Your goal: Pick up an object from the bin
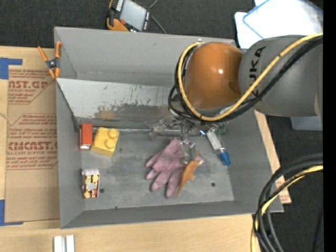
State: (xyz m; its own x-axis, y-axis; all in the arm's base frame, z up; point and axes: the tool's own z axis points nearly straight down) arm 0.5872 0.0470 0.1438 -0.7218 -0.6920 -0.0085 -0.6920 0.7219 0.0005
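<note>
While end effector hangs over limp purple glove | grip: cannot tell

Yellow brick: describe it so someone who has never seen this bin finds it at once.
In the grey bin, go to the left part of the floor, near the back wall. The yellow brick lies there beside a small red-orange block. Alone among its neighbours, it has round studs on top.

Purple glove — limp, flat, splayed leftward, right of centre on bin floor
</note>
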